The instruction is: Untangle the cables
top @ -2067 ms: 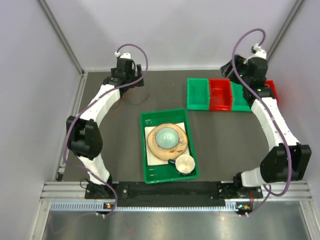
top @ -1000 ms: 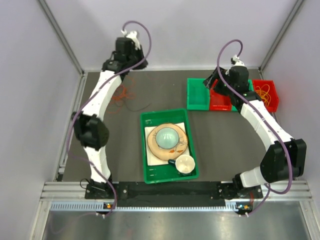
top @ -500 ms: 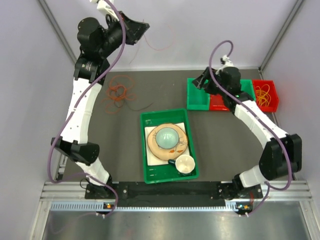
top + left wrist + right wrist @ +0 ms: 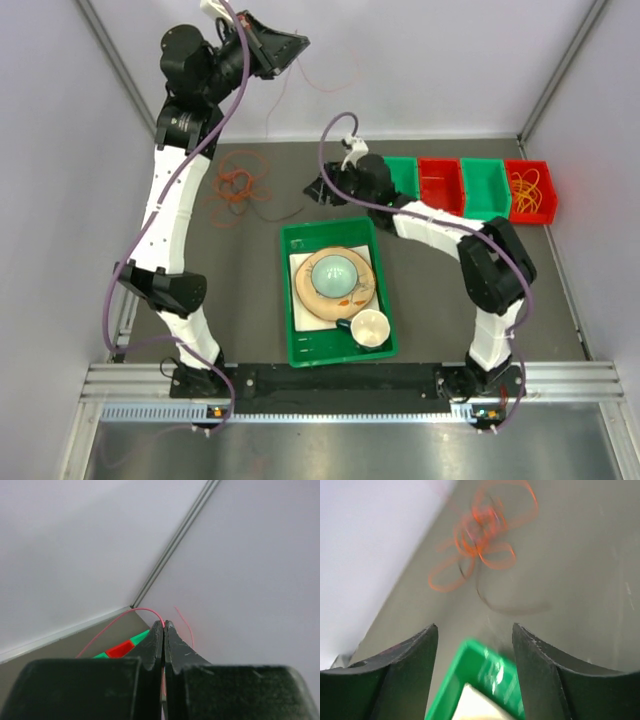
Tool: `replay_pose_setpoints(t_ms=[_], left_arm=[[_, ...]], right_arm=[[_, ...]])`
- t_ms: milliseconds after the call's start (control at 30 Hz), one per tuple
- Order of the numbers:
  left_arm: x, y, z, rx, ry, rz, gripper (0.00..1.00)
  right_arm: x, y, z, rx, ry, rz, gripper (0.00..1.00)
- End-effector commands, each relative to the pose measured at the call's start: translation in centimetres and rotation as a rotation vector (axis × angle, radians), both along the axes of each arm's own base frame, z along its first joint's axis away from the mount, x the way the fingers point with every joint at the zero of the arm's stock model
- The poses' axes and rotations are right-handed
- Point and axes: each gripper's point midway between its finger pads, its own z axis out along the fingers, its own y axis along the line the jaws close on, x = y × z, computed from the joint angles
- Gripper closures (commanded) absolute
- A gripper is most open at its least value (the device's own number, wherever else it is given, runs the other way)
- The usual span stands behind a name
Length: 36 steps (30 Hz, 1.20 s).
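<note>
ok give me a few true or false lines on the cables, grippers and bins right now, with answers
1. The left gripper is shut on a thin red cable. True.
2. The right gripper grips the cable tangle. False: its jaws stand open and empty, short of the tangle.
3. The rightmost red bin holds yellow-orange cables. True.
4. The bowl sits in a green bin. False: it sits on a plate in the green tray.
</note>
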Motion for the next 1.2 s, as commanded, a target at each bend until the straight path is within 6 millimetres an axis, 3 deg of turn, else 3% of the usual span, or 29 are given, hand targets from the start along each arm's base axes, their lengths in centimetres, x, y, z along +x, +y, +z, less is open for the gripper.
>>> replay_pose_setpoints(t_ms=[0,33,67,100,167,200,233,267,300,333,367,400,433,567,667,700,733,767,800,833,900,933,967,1000,1033,1167], left_arm=[[-3.0,0.9,4.0,-0.038,-0.105,-0.006,1.0],[-3.2,0.9,4.2,-0.038,-0.109,-0.007,1.0],[-3.4,1.0,4.3,-0.039,-0.112,-0.006,1.0],[-3.5,1.0,4.4,-0.041,-0.114,-0.006,1.0],[-3.8,1.2,4.8,-0.046,-0.121,-0.007,1.0],[-3.9,1.2,4.9,-0.047,-0.121,-0.009,1.0],[-4.2,1.3,5.1,-0.048,-0.127,-0.011,1.0],[-4.2,1.5,5.2,-0.049,-0.128,-0.01,1.0],[-4.4,1.5,5.3,-0.049,-0.13,-0.012,1.0],[-4.4,1.7,5.4,-0.05,-0.132,-0.009,1.0],[-4.4,1.8,5.4,-0.05,-0.131,-0.008,1.0],[-4.5,2.0,5.5,-0.05,-0.133,-0.008,1.0],[-4.6,2.1,5.6,-0.051,-0.133,-0.009,1.0],[-4.7,2.5,5.7,-0.054,-0.132,-0.012,1.0],[-4.7,2.8,5.6,-0.053,-0.128,-0.011,1.0],[-4.8,2.9,5.7,-0.053,-0.131,-0.011,1.0],[-4.6,3.0,5.5,-0.056,-0.122,-0.01,1.0],[-4.6,3.2,5.6,-0.057,-0.127,-0.009,1.0],[-4.7,3.3,5.7,-0.061,-0.131,-0.014,1.0],[-4.6,3.4,5.5,-0.062,-0.124,-0.012,1.0],[-4.7,3.7,5.5,-0.06,-0.127,-0.006,1.0],[-4.4,3.8,5.2,-0.054,-0.122,0.003,1.0],[-4.1,4.3,5.1,-0.054,-0.121,0.02,1.0],[-4.1,4.7,5.2,-0.056,-0.125,0.035,1.0],[-3.6,5.5,5.1,-0.054,-0.126,0.061,1.0],[-1.5,8.1,4.3,-0.046,-0.116,0.165,1.0]], right_arm=[[0.1,3.3,7.5,0.229,-0.49,-0.026,0.37],[0.8,3.7,8.8,0.218,-0.562,-0.059,0.35],[1.1,5.3,6.4,0.16,-0.533,-0.034,0.35],[1.3,6.3,6.3,0.119,-0.572,-0.016,0.35],[1.9,7.6,7.8,0.132,-0.648,-0.043,0.34],[2.2,8.6,6.0,0.106,-0.645,-0.048,0.33],[2.8,9.0,7.4,0.13,-0.663,-0.062,0.33],[3.5,9.1,7.4,0.133,-0.659,-0.086,0.33],[4.1,9.7,6.0,0.122,-0.641,-0.085,0.33],[4.6,10.3,7.7,0.149,-0.665,-0.092,0.33],[5.1,10.8,7.4,0.139,-0.655,-0.095,0.33],[5.8,11.4,5.5,0.105,-0.625,-0.097,0.34],[6.6,11.7,6.9,0.125,-0.644,-0.121,0.34],[8.3,13.5,6.5,0.134,-0.629,-0.129,0.37],[9.4,14.3,6.1,0.139,-0.605,-0.146,0.49],[9.5,14.5,6.9,0.153,-0.612,-0.15,0.59],[9.6,14.7,7.1,0.158,-0.61,-0.147,0.62],[9.8,15.0,6.3,0.154,-0.602,-0.139,0.65],[9.7,15.4,7.7,0.178,-0.62,-0.124,0.73],[9.6,15.8,7.2,0.167,-0.609,-0.11,0.8],[9.5,15.8,7.9,0.177,-0.614,-0.109,1.0],[9.4,15.5,7.2,0.166,-0.598,-0.115,1.0],[8.8,14.7,10.1,0.206,-0.633,-0.13,1.0],[8.6,13.9,7.8,0.17,-0.595,-0.147,1.0],[8.0,13.3,7.9,0.17,-0.599,-0.149,1.0],[5.3,8.0,11.2,0.124,-0.665,-0.228,1.0]])
